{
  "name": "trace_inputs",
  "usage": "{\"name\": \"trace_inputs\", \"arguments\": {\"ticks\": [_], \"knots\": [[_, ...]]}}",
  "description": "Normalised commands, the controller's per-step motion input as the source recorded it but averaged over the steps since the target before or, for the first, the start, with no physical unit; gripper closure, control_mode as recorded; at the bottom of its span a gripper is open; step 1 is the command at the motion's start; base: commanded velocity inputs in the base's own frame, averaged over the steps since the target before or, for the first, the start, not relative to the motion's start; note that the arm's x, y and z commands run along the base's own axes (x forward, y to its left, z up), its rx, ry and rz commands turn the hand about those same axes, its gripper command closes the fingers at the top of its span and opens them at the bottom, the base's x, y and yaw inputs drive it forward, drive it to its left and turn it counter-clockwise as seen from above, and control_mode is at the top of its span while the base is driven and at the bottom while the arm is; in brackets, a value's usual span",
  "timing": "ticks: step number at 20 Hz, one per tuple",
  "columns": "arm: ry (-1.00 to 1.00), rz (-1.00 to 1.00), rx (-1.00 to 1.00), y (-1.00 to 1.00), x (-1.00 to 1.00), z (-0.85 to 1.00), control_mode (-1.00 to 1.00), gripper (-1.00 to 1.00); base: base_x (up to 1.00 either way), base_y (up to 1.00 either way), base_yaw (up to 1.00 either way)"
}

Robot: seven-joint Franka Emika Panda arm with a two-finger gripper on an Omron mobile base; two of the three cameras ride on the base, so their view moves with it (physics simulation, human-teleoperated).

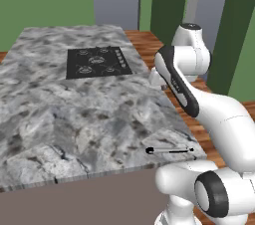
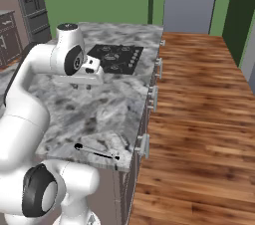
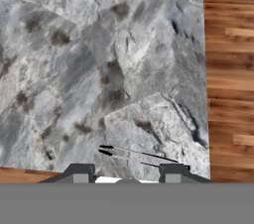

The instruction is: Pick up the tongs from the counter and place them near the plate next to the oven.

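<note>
The tongs [image 1: 172, 151] are a thin dark tool with black tips, lying flat on the marbled counter [image 1: 74, 114] close to its near right corner. From the other side the tongs [image 2: 97, 153] lie just inside the counter's edge. My gripper [image 2: 82, 87] hovers above the counter's middle, between the cooktop and the tongs, well clear of them. In the hand view the tongs [image 3: 141, 154] lie just above my gripper [image 3: 126, 174], whose fingertips [image 3: 79, 171] stand apart and open with nothing between them. The plate and the oven are out of view.
A black cooktop [image 1: 98, 62] is set into the counter's far part. The counter's right side has drawer handles [image 2: 154, 97] and drops to a wood floor [image 2: 199, 109]. A dark tall appliance [image 2: 30, 0] stands at the far left.
</note>
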Motion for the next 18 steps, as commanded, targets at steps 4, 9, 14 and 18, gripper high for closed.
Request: {"name": "trace_inputs", "arguments": {"ticks": [4,9,14,18], "knots": [[0.02,0.0,0.0,0.0,-0.11,-0.07,-1.0,-1.0,0.0,0.0,0.0],[0.03,0.21,-0.07,0.0,-0.26,-0.36,-1.0,-1.0,0.0,0.0,0.0],[0.03,0.49,-0.17,0.0,-0.38,-0.4,-1.0,-1.0,0.0,0.0,0.0],[0.16,0.27,-0.1,0.01,-0.29,-0.48,-1.0,-1.0,0.0,0.0,0.0]]}}
